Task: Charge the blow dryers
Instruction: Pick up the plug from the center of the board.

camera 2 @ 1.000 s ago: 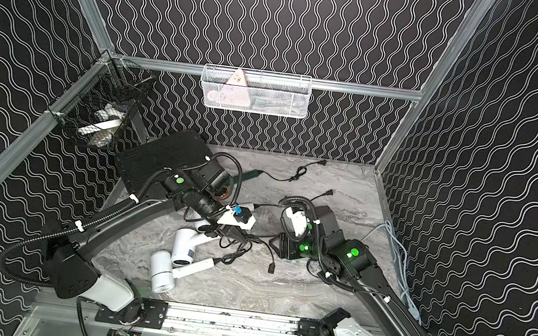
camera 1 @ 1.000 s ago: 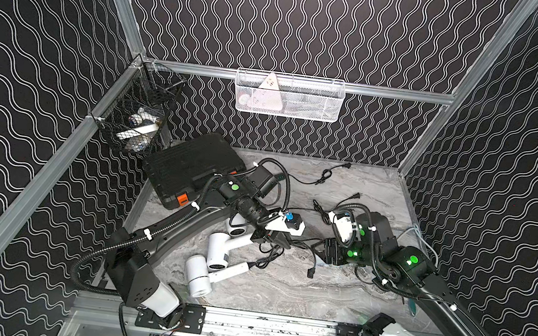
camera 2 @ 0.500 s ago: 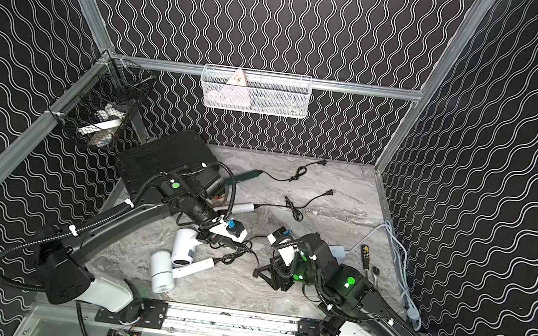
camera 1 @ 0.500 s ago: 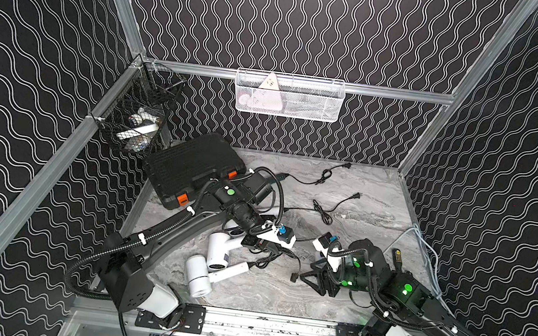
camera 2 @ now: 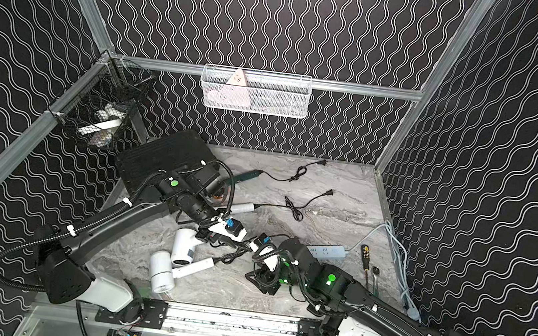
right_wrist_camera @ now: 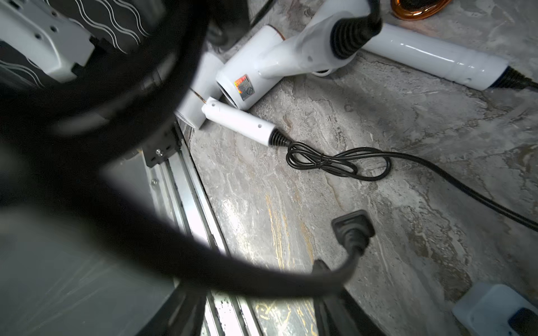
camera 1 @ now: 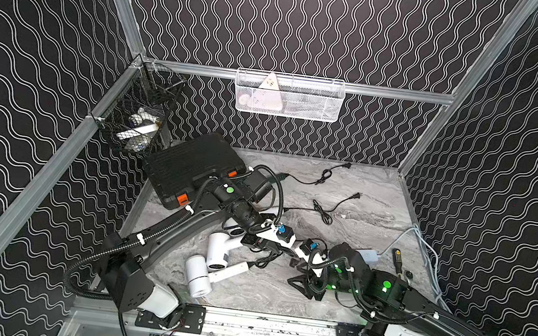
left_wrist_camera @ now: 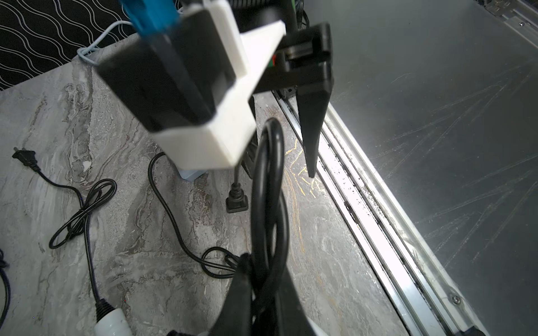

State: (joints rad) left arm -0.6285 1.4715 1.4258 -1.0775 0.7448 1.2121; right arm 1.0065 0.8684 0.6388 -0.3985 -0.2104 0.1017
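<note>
Right claw (camera 1: 301, 275) back by rail (camera 1: 269, 326), open near plug (right_wrist_camera: 353, 227); left claw (left_wrist_camera: 256, 291) tight on cord (left_wrist_camera: 267, 180) beside 2 blow dryers (camera 1: 216, 255)

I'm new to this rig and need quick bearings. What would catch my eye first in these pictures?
Two white blow dryers lie tumbled together near the front rail, left of centre. Beside them the left pincer is shut on a looped black cord. Behind, loose cords trail unplugged across the marble table, and a black case with orange latches fills the back left corner.
</note>
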